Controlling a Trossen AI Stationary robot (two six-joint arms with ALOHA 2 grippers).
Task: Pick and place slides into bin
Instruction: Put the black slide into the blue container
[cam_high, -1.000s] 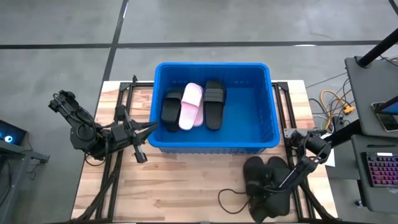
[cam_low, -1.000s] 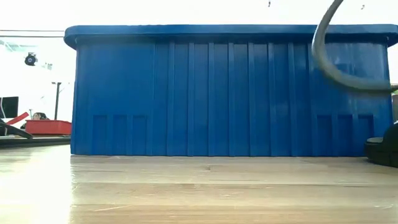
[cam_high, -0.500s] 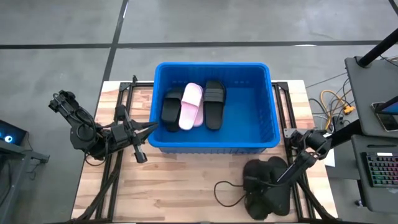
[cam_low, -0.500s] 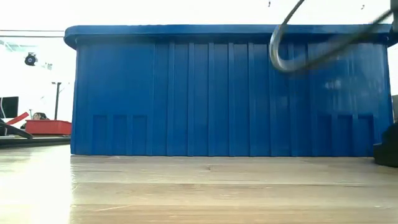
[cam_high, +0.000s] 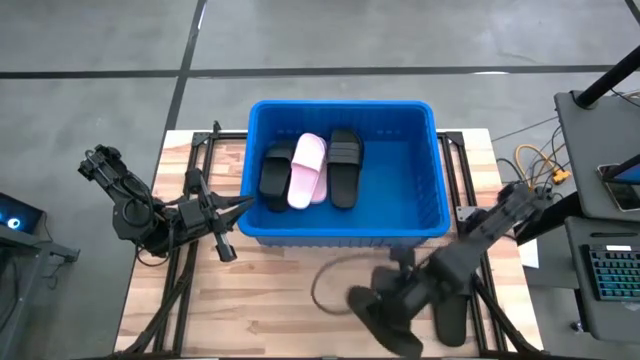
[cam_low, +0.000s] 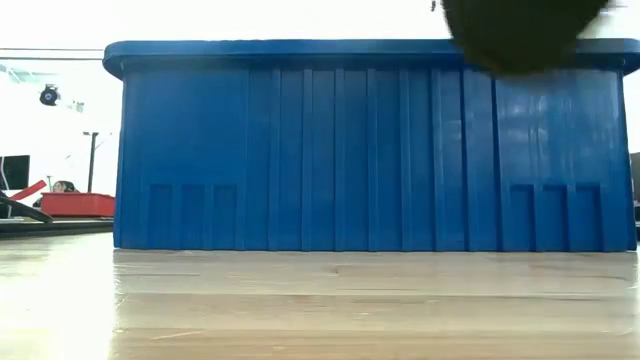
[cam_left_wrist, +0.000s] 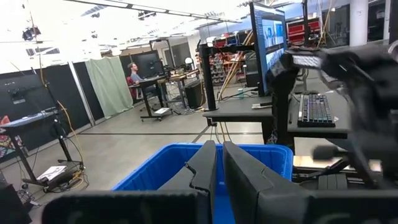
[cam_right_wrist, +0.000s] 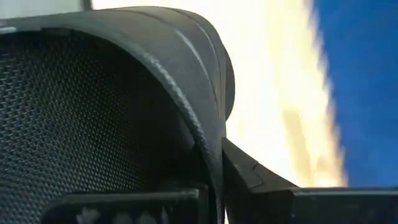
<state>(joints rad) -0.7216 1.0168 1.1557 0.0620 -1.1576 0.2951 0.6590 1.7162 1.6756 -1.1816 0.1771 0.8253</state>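
The blue bin (cam_high: 340, 104) stands mid-table; a black slide (cam_high: 276, 172), a pale pink pair (cam_high: 307, 170) and a black slide (cam_high: 344, 167) lie flat on its floor. Before the bin's near wall, my right gripper (cam_high: 388, 300) is shut on a black slide (cam_high: 368, 312), which shows as a dark blob (cam_low: 520, 35) high in the low view. Another black slide (cam_high: 452, 318) lies on the table to its right. My left gripper (cam_high: 243, 203) waits shut by the bin's near left corner. My right gripper pinches a curved edge (cam_right_wrist: 214, 158) of the black slide between its two fingers (cam_right_wrist: 252, 177), beside a mesh-textured face (cam_right_wrist: 93, 112). The arm comes slanting from the table's right. The slide is lifted clear of the table.
A dark cable loop (cam_high: 330, 283) hangs over the boards left of my right gripper. Desks with a keyboard (cam_high: 612, 270) and cables (cam_high: 535, 170) stand beyond the table's right edge. Bare wood (cam_high: 270, 300) lies at the near left.
My right gripper has shut on one black slide of the pair at the near right, lifted it clear and carried it toward the table's left. The other slide has stayed on the table. The cable loop has swung left with the arm.
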